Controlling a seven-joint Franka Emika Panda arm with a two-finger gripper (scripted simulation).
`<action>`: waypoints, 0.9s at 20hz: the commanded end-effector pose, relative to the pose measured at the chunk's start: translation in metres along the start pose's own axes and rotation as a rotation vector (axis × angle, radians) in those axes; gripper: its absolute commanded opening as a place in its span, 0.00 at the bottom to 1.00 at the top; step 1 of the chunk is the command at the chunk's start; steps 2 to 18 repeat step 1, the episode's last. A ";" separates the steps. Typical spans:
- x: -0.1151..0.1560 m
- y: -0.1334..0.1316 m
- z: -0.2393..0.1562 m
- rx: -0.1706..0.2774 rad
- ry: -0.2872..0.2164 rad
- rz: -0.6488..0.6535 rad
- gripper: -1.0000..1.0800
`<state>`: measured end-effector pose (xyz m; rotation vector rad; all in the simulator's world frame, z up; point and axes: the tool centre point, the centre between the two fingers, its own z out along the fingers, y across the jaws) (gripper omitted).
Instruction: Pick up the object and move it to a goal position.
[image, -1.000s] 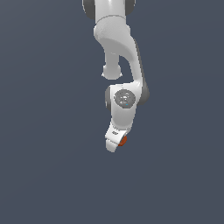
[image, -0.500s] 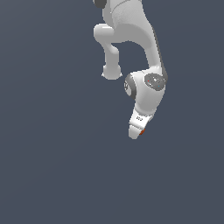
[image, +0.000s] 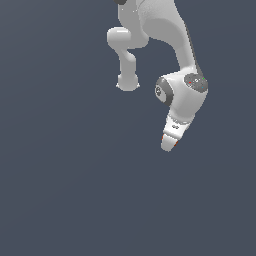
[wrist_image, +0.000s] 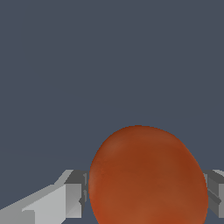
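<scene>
**Ball held in the gripper against a plain grey field**

In the exterior view, the white arm (image: 165, 30) comes down from the top edge and bends toward the exterior view's right. Its wrist (image: 182, 95) tilts, so the gripper (image: 169, 143) points down and slightly toward the exterior view's left. Small slivers of the orange-red ball (image: 176, 143) show at the gripper's tip; the rest is hidden by the white fingers. The background (image: 60, 190) is flat dark grey all around, and I cannot tell whether it is a floor.

In the wrist view, the ball (wrist_image: 148, 177) fills the space between the two grey-white fingers (wrist_image: 72, 194), which press against its sides. The gripper (wrist_image: 146, 192) is clenched on it. Behind is the same plain grey.
</scene>
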<state>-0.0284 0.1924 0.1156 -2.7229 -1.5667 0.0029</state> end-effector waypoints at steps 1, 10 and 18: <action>0.002 -0.002 -0.002 -0.001 0.001 0.002 0.00; 0.002 -0.002 -0.002 -0.001 0.001 0.002 0.00; 0.002 -0.002 -0.002 -0.001 0.001 0.002 0.00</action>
